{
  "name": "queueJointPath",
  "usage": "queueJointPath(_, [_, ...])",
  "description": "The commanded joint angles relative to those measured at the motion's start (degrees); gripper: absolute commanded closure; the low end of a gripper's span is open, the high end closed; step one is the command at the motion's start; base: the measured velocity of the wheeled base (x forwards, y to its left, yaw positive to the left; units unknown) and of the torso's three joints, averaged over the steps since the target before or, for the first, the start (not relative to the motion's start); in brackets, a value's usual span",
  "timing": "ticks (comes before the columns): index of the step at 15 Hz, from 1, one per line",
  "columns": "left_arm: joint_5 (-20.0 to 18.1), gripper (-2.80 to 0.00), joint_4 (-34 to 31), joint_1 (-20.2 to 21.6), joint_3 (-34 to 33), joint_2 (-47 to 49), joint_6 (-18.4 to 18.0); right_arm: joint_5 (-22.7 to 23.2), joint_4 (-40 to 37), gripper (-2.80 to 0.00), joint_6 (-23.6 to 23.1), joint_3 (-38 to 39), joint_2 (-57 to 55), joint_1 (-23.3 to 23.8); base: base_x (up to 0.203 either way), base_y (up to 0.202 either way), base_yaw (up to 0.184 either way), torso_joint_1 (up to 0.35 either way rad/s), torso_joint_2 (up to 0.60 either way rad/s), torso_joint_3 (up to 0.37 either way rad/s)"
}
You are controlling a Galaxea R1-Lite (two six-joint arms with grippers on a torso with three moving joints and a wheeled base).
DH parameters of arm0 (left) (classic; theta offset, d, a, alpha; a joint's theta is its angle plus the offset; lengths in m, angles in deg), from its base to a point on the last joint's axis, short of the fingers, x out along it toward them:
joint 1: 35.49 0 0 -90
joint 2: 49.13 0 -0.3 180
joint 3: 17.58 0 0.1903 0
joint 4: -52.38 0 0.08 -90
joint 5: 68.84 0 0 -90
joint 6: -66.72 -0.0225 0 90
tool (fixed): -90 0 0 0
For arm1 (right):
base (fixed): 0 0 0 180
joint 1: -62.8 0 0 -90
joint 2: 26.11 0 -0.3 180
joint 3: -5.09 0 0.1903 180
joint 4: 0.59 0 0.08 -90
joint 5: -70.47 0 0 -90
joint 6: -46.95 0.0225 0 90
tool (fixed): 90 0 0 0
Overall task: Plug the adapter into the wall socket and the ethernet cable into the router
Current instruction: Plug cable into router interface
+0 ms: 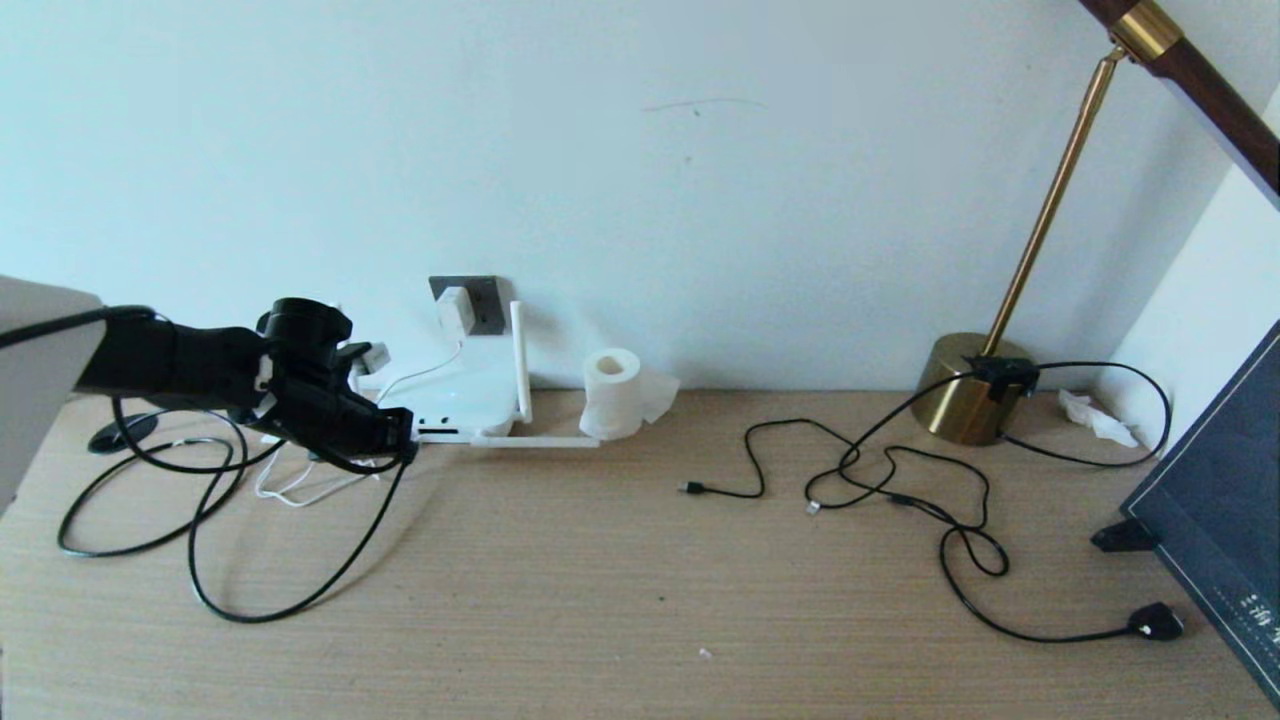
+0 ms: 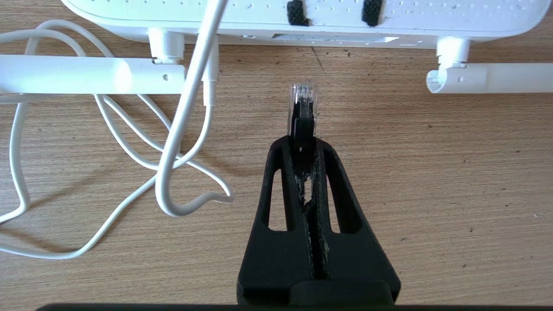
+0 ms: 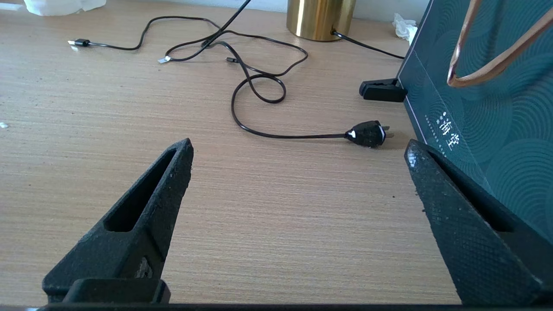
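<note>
The white adapter [image 1: 455,312] sits on the dark grey wall socket [image 1: 488,300], and its thin white cord [image 2: 181,129] loops down over the table. My left gripper [image 2: 302,142] is shut on the ethernet cable's plug [image 2: 302,108]. The clear plug tip points at the router's front [image 2: 302,19] a short gap away, in line with the left of two dark patches [image 2: 296,12]. In the head view the left gripper [image 1: 400,442] is just left of the router [image 1: 470,400], and the black cable [image 1: 200,545] trails in loops. My right gripper [image 3: 298,147] is open over bare table.
Two router antennas [image 2: 86,75] lie flat on the table on either side of the plug. A toilet roll [image 1: 612,392] stands right of the router. At the right are a brass lamp base [image 1: 975,395], black USB cords [image 1: 850,480], the lamp plug [image 3: 367,133] and a dark box [image 3: 488,108].
</note>
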State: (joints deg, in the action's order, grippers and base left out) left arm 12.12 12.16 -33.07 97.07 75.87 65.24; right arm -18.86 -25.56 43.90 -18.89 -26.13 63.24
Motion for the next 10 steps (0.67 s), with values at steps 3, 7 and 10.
queueJointPath(3, [-0.10,0.00,-0.10,0.12,0.04,0.33,-0.02,0.03,-0.07,-2.80,-0.03,0.01,-0.06,0.00,0.000,0.000,0.000,0.000,0.00,0.000])
queueJointPath(7, [-0.02,0.00,-0.09,0.12,0.04,0.32,-0.02,0.03,0.01,-2.80,-0.01,0.01,-0.06,0.00,0.000,0.000,0.000,0.000,0.00,0.000])
queueJointPath(10, [-0.07,0.00,-0.42,0.10,0.71,0.24,-0.02,0.03,-0.07,-2.80,-0.03,0.01,-0.06,0.00,0.000,0.000,0.000,0.000,0.00,0.000])
